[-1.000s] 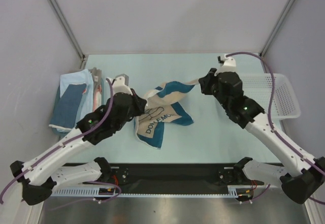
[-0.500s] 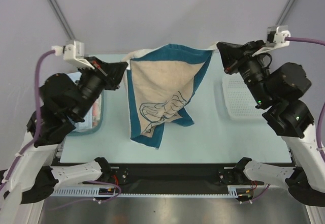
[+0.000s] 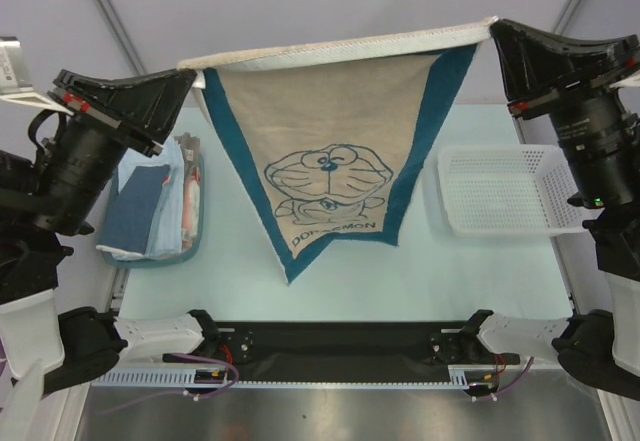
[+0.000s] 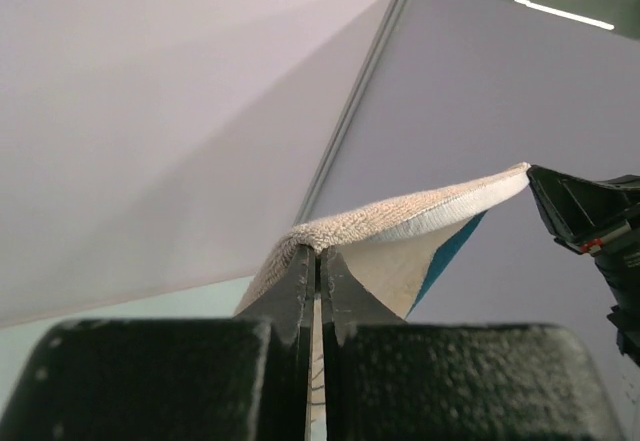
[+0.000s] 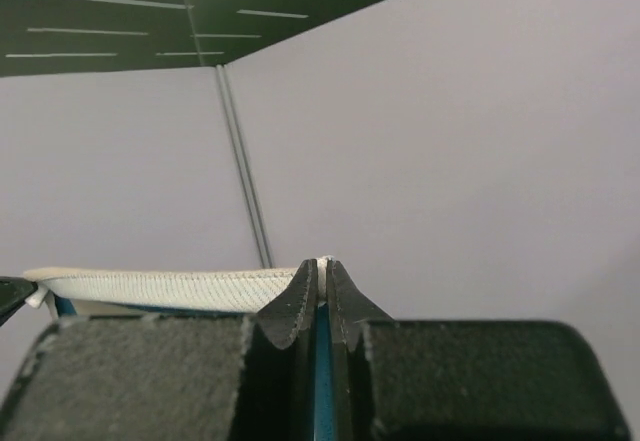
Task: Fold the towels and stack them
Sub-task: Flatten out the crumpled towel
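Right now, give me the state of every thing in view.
Towel: unfolded, held up, stretched between both grippers, hanging down to a point.
Left gripper: shut on one top corner of the towel.
Right gripper: shut on the other top corner.
Stack: folded towels, piled at left.
Basket: upright, at right.

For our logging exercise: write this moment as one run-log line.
left gripper: shut on towel corner | right gripper: shut on other corner | towel: hanging stretched between them

Both arms point(image 3: 60, 161) are black above, white below (purple base cables point(image 3: 228, 369)).
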